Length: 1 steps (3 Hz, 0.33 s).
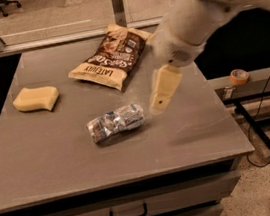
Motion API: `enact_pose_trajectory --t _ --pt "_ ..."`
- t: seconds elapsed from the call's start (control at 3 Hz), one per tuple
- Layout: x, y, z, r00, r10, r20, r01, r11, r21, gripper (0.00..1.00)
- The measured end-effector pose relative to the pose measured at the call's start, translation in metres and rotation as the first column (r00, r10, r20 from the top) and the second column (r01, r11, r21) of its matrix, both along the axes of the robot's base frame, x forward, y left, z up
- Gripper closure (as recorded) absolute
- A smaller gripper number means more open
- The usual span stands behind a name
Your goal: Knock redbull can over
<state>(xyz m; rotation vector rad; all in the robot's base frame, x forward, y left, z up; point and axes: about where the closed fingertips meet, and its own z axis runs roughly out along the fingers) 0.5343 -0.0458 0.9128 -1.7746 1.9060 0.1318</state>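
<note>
Since the can (pixel 116 123) already lies on its side near the middle of the table (pixel 46 158), I judge the knock done, my gripper (pixel 158 104) hanging just right of it, fingers wide open and holding nothing.

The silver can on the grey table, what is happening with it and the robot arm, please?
A one-armed robot is working at the table. The redbull can lies on its side near the middle of the top, so the knocking over looks done. The gripper hangs just beside the can, apart from it. A yellow sponge and a chip bag lie farther back.
</note>
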Motion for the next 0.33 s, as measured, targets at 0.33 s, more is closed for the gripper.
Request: enact_pose_trajectory --t 0.33 --pt "-0.0069 -0.0204 0.0144 0.9970 -0.077 -0.009 0.078 0.992 0.102 0.00"
